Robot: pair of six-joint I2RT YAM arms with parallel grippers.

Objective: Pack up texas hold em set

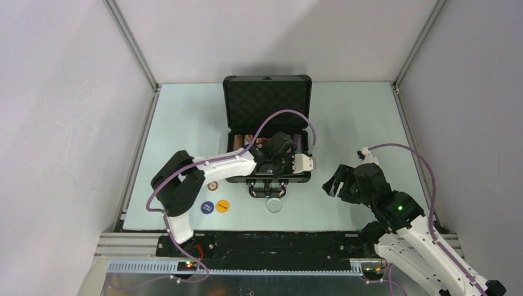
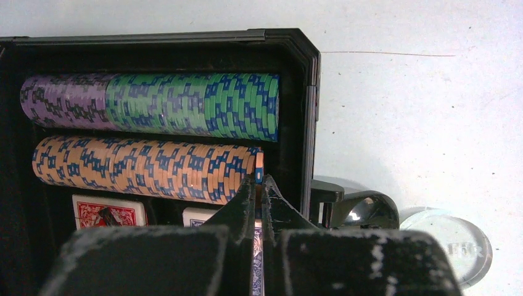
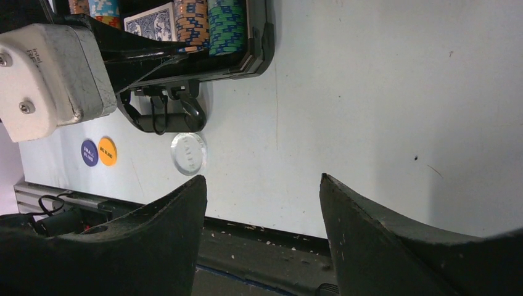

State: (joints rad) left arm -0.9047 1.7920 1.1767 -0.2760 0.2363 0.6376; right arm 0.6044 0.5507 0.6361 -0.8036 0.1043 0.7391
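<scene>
Left gripper, closest to the lens: fingers pinched narrow on one orange-and-blue chip. The chip is held on edge and touches the open end of the orange row.

- Case: open at mid-table, lid back.
- Inside the case: the purple-and-green row lies next to the orange row. Red deck and blue deck sit in the next compartment.
- Outside the case, near the handle: clear button, blue button, orange button, not yet packed.

Step, as judged: seat this chip at the row's end. Keep it parallel with its neighbours and press it against the stack. Release only once it stands flat against the stack, since a tilted chip would likely topple.

Right gripper: jaws wide, holding nothing, over bare table right of the case.
</scene>
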